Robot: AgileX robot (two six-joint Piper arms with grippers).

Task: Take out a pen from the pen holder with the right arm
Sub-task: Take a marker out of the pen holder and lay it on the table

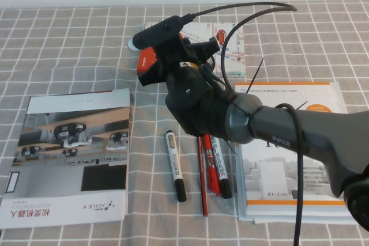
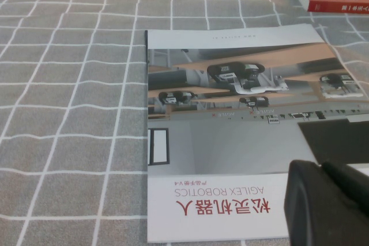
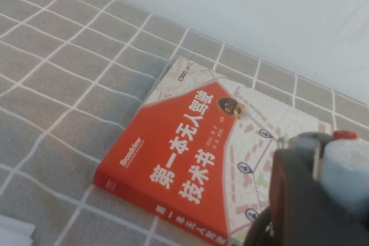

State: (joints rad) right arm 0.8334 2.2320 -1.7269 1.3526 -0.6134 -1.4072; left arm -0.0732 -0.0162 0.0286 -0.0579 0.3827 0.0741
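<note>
From above, the right hand hangs over a red map-printed book. Left wrist: the left hand is short of a grey brochure; its grip cannot be told. Right wrist: the right hand pinches a pale red-tipped marker pen above the book.

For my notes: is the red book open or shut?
Shut: the book lies flat, cover up; right gripper above it, left gripper short of the brochure.

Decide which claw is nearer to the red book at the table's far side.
Right. The right claw hovers just beside the red book, at its left edge; the left claw hangs on the near side of the grey brochure, well short of it.
</note>
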